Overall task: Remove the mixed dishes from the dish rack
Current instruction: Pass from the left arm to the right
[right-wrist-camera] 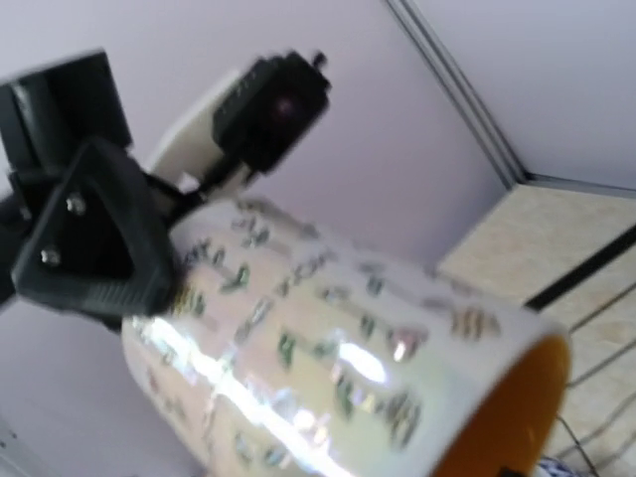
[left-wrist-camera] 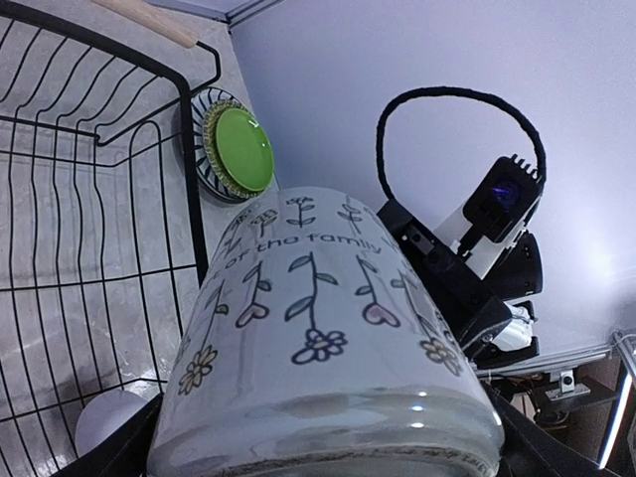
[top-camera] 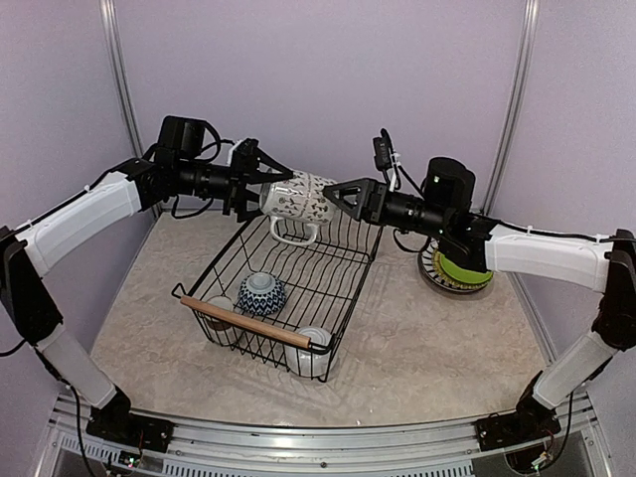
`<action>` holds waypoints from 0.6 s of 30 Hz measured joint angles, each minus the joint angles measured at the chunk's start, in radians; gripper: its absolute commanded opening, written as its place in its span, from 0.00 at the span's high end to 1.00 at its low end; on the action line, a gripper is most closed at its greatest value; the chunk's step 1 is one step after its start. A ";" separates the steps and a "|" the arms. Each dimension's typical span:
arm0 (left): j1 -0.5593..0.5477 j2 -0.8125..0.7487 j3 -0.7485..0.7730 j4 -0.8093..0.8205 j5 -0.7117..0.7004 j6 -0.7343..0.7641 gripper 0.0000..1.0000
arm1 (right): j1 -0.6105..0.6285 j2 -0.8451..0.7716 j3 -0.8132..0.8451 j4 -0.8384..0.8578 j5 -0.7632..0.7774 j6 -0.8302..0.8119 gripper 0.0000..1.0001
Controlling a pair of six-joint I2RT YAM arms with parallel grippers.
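The orange-lined white mug (top-camera: 298, 199), printed with flowers, hangs on its side in the air above the far end of the dish rack (top-camera: 350, 260), handle down. My left gripper (top-camera: 260, 189) is shut on its base end, and the mug fills the left wrist view (left-wrist-camera: 328, 328). My right gripper (top-camera: 343, 195) is at the mug's open rim. The right wrist view is blurred; it shows the mug (right-wrist-camera: 328, 358) and its orange inside but not how my jaws stand. A patterned bowl (top-camera: 261, 293) lies in the rack.
Two small cups (top-camera: 221, 318) (top-camera: 313, 350) sit in the rack by its near wooden handle (top-camera: 256, 323). A lime green plate on a striped plate (top-camera: 457, 270) lies on the table right of the rack, also in the left wrist view (left-wrist-camera: 241, 149). Walls stand close behind.
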 measured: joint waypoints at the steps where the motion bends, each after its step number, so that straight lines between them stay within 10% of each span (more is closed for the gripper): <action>1: 0.000 0.000 -0.008 0.019 0.013 -0.013 0.83 | 0.000 0.012 0.000 0.028 -0.007 0.014 0.36; 18: -0.019 0.030 -0.049 0.328 0.175 -0.151 0.83 | 0.000 0.067 -0.041 0.433 -0.159 0.359 0.72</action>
